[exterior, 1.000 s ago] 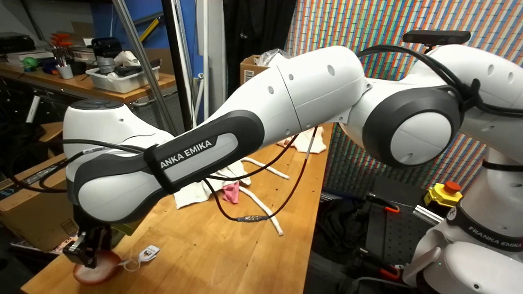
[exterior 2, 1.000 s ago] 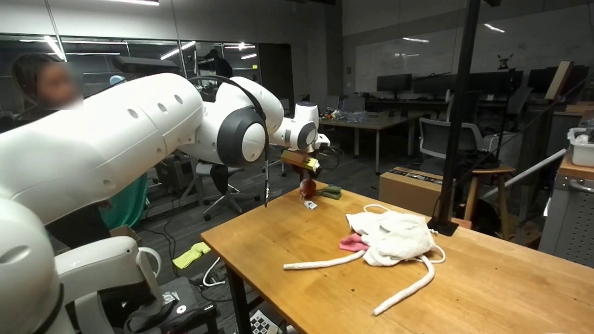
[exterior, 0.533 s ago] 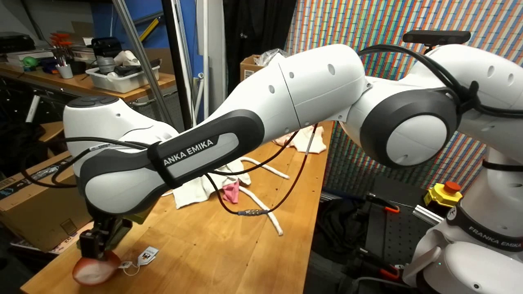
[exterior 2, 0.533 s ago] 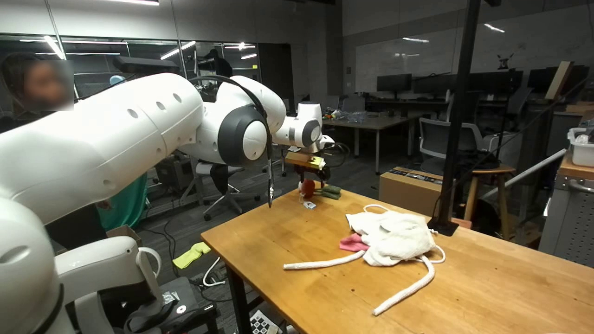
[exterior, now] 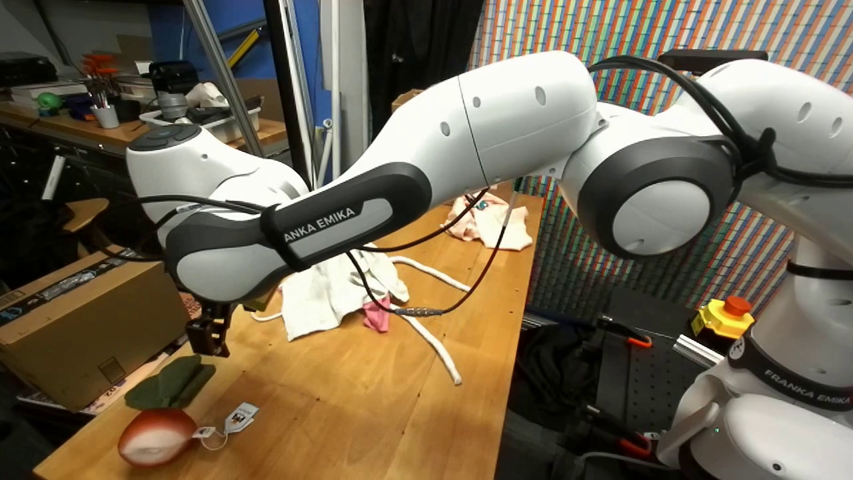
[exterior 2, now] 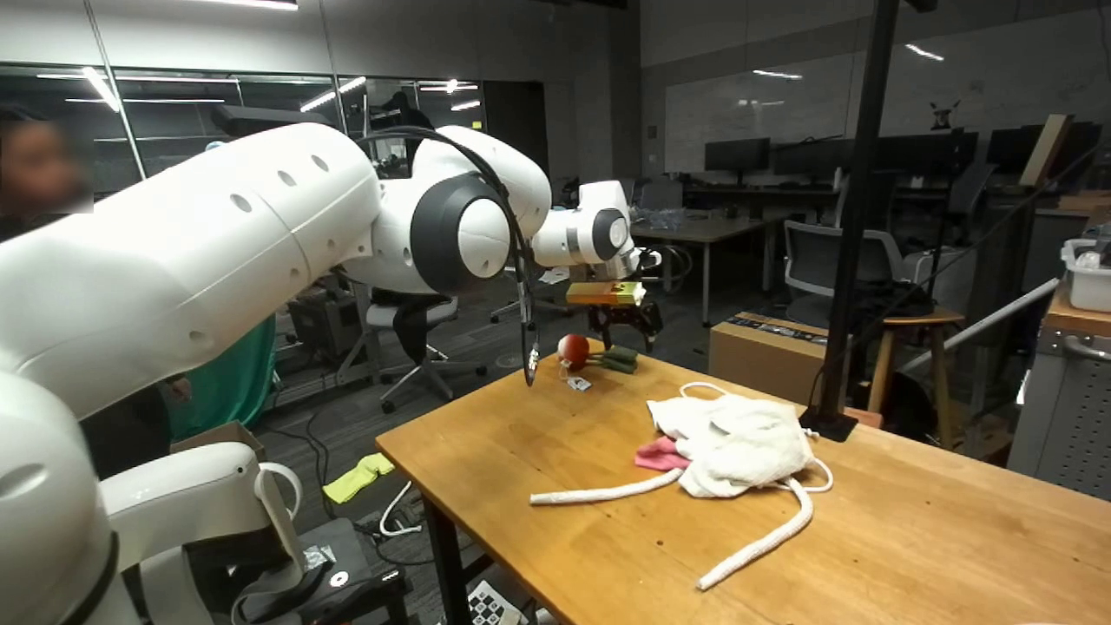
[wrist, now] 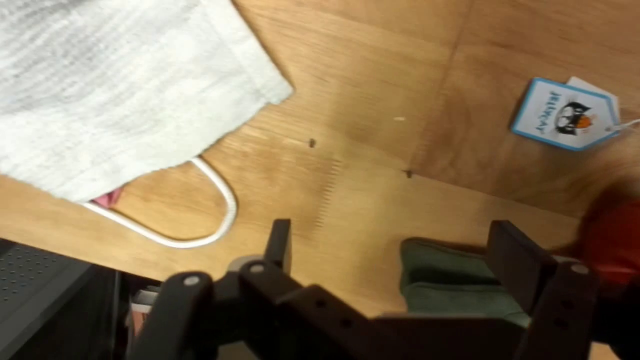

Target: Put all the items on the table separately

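A red-and-white plush vegetable (exterior: 157, 437) with green leaves (exterior: 170, 383) lies on the table's far corner, its paper tag (wrist: 565, 112) flat on the wood. Above and beside those leaves hangs my gripper (wrist: 390, 230), jaws wide apart and nothing between the pads; in an exterior view the gripper (exterior 2: 625, 334) is close to the tabletop. Farther along lies a crumpled white cloth item (exterior 2: 742, 447) with rope-like cords, and a bit of pink fabric (exterior 2: 660, 453) sticks out from under it. A pale pink garment (exterior: 500, 227) rests at the table's other end, partly behind the arm's cable.
The wooden table (exterior 2: 538, 434) has its edge close to the plush. A black post (exterior 2: 846, 260) rises at the table side near the white cloth. A cardboard box (exterior: 93, 327) stands beyond the edge. The arm's cable (exterior: 416, 311) hangs low over the table.
My gripper has opened and let go of the plush, then risen and shifted toward the white cloth. The plush stays on the table, its leaves now in sight.
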Controlling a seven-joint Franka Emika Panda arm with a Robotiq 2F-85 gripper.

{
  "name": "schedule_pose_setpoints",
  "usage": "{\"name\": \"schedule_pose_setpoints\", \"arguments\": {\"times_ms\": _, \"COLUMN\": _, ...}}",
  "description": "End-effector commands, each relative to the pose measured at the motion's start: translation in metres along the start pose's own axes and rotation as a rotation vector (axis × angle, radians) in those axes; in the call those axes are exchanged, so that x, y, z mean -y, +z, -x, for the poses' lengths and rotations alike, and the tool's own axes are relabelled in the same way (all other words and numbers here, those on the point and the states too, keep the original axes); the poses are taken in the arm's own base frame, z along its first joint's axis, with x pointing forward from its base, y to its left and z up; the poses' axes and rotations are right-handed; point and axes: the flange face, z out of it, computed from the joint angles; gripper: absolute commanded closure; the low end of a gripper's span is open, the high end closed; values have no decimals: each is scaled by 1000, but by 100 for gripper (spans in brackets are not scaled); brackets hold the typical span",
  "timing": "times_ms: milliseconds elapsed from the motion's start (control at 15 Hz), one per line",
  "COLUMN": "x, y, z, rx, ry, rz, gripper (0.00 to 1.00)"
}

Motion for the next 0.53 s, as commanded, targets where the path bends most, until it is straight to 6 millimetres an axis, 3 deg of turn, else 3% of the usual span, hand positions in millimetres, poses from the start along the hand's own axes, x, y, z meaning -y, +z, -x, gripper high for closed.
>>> {"name": "schedule_pose_setpoints", "arguments": {"times_ms": 0, "x": -45, "y": 1, "z": 9, "rx": 27, "ry": 97, "rz": 62, "gripper": 0}}
{"name": "schedule_pose_setpoints", "arguments": {"times_ms": 467, "x": -135, "y": 20, "z": 41, "rx": 95, "ry": 253, "rz": 116, "gripper": 0}}
